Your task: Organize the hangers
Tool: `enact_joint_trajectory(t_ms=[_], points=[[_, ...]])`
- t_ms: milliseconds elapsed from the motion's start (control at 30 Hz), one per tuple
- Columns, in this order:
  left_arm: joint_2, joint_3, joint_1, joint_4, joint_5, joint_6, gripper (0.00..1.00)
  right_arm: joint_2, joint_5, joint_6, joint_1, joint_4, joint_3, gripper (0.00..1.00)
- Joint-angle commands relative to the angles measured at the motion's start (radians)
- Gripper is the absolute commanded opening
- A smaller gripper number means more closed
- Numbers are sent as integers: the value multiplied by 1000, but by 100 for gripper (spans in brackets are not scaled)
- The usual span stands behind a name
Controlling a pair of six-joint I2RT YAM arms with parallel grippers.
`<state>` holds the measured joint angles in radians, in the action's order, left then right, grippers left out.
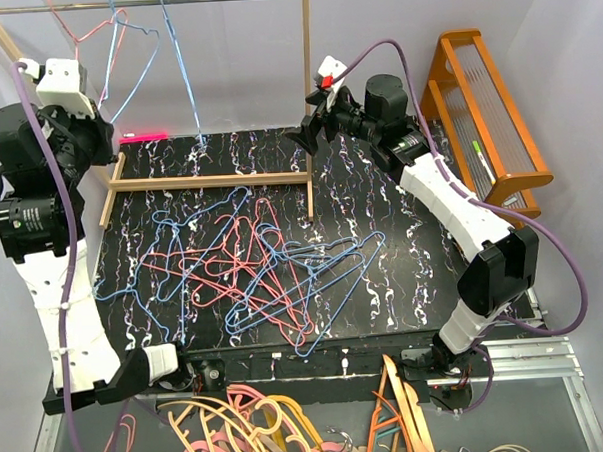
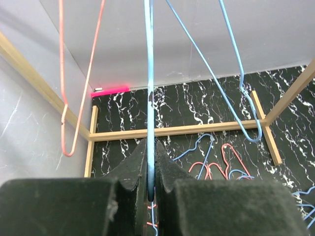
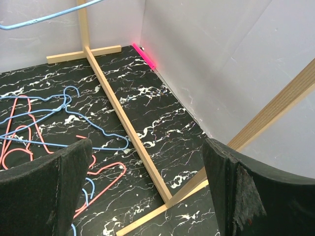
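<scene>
**Left hand shut on a blue wire hanger; most hangers lie loose on the counter**

The left hand (image 2: pixel 150 191) fills the bottom of its wrist view, its black foam-faced pads pressed together on the thin wire of a blue hanger (image 2: pixel 149 73), which runs straight up out of the grip. Beside it hang a pink hanger (image 2: pixel 63 98), bent into a narrow loop at its low end, and a second blue one (image 2: pixel 236 73) with a rounded corner. From above, these wires rise toward the metal rail (image 1: pixel 172 1) of a light wooden rack (image 1: pixel 308 106).

The right hand (image 3: pixel 147 187) hovers near the rack's right post, jaws spread wide and holding nothing; its fuzzy black fingers (image 3: pixel 44 191) frame the rack's wooden base and some of the hangers on the counter (image 1: pixel 400 182), a black surface with white marble veining.

The remaining hangers (image 1: pixel 253 268), triangular pink-red and light blue wire with hooked tops, lie overlapped in a flat tangle in the middle of the counter, in front of the rack's base bar. Thick hangers (image 1: pixel 240 419) in orange, pink and cream sit heaped below the counter's near edge.
</scene>
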<state>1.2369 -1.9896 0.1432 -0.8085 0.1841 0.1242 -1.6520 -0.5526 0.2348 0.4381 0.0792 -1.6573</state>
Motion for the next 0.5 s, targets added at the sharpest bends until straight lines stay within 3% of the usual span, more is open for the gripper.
enact_joint_trajectory(t_ms=[0,233,467], points=[[43,-7,7,11,44,24,0,52,-4,8,1,-41,-5,99],[63,53,8,-4,103,28,0,61,-2,8,2,-38,7,99],[76,78,-26,-47,280,11,0,56,5,20,2,-27,-3,99]])
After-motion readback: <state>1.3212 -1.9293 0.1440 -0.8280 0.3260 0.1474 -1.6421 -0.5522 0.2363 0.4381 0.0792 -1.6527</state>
